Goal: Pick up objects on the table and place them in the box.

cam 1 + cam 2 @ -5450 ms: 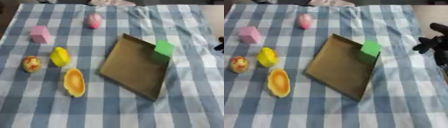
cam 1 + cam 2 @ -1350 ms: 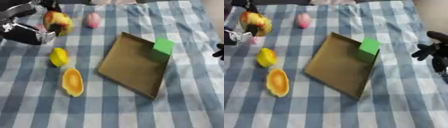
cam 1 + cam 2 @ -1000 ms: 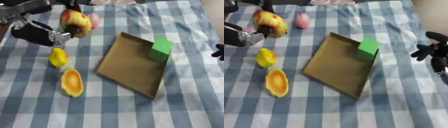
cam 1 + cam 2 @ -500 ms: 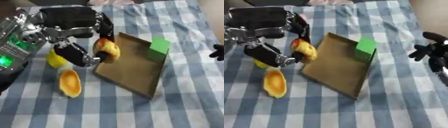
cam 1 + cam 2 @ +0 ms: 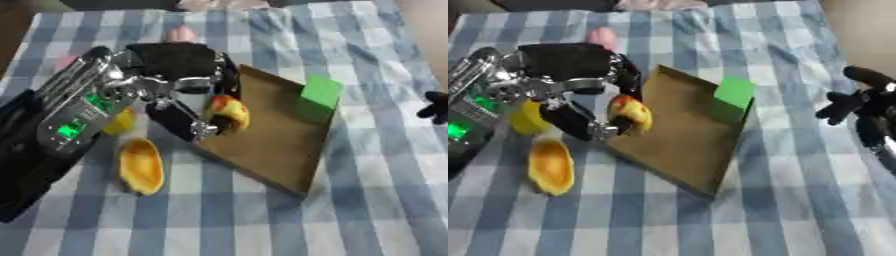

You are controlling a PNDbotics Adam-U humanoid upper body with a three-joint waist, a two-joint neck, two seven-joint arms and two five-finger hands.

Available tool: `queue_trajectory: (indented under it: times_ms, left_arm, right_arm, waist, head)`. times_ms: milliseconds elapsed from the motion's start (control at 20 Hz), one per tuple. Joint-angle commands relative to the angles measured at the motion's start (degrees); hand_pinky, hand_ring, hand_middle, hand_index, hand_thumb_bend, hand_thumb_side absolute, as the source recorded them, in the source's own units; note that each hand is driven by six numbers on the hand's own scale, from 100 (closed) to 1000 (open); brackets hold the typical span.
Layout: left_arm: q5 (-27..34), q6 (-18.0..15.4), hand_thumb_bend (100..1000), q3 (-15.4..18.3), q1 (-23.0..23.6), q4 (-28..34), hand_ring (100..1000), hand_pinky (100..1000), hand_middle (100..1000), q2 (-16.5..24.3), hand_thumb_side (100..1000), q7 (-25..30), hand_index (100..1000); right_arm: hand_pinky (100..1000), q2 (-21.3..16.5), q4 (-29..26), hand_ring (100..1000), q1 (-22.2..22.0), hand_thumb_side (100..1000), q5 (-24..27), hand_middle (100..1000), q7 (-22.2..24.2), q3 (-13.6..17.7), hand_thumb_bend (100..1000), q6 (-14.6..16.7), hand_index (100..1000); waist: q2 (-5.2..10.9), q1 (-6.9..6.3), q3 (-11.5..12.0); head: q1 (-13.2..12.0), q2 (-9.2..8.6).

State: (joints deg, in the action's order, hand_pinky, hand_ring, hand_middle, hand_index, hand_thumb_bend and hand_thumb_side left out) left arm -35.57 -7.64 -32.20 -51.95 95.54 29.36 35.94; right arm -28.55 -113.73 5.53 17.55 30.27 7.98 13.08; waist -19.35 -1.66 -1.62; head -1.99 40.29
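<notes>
The left hand [image 5: 188,107] gripped the ball [image 5: 227,113] at the box's [image 5: 271,137] left edge; it needed to clear the rim before release. The right hand [image 5: 859,107] idled by the table's right edge, fingers unclear.

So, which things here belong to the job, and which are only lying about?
Belong to the job:
- box
- green block at the box's far edge
- yellow-red ball, held by the left hand over the box's near-left edge
- orange piece
- yellow piece
- pink piece

Lying about:
- checked cloth
- right hand, idle at the right edge
</notes>
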Motion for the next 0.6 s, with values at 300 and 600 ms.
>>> queue_trajectory:
  times_ms: [300,600]
  left_arm:
    - [-3.08,-4.09,100,-0.26,-0.67,-1.94,881,934,839,-0.74,562,2.92,970]
    - [-2.06,-5.15,100,3.0,0.35,3.18,845,889,795,2.3,357,2.36,923]
  right_arm:
    - [979,-0.64,-0.86,721,0.32,471,0.23,558,0.24,0.23,100,0.02,971]
    - [980,-0.66,-0.86,721,0.04,472,0.1,558,0.41,0.28,100,-0.22,971]
  waist:
    - [0.99,0.17,-0.06]
    - [1.13,-0.01,0.24]
  head:
    - [-0.22,-0.04]
    - [-0.07,0.21]
